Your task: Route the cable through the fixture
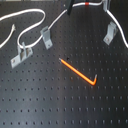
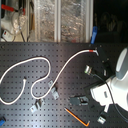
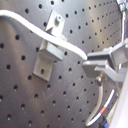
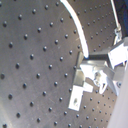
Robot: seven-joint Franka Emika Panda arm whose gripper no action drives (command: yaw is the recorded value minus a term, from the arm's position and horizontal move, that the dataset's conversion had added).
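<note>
Nearest the camera in the first exterior view lies an orange rod [image 1: 79, 71] with a bent end, flat on the black perforated worktop [image 1: 60, 105], about the middle and touching nothing else. Behind it stand three grey metal fixtures: one low bracket [image 1: 20, 56] near the first exterior view's left edge, a taller clip [image 1: 46, 36] just beyond it, and a third clip [image 1: 110, 34] well apart, toward the first exterior view's right.

The cable [image 1: 30, 25], white and thin, loops across the far left part of the worktop, bends back on itself, and passes by the taller clip before rising toward the far edge. Its red tape band [image 1: 88, 4] shows at the far edge, where the cable runs across between two dark parts of the robot. From there a stretch comes down toward the right edge, passing close behind the third clip.

In the second exterior view the same cable [image 2: 30, 67] draws a wide loop over the left half of the board, dips to the fixtures near the front edge, then climbs to the red band [image 2: 92, 50] near the back right. The white arm [image 2: 117, 82] fills the right side there.

In the first wrist view the cable [image 3: 30, 25] crosses over the top of a grey clip [image 3: 50, 47] and runs on to the hand [image 3: 102, 65], whose grey fingers [image 3: 97, 56] appear pressed together on it; the red band sits below them.
</note>
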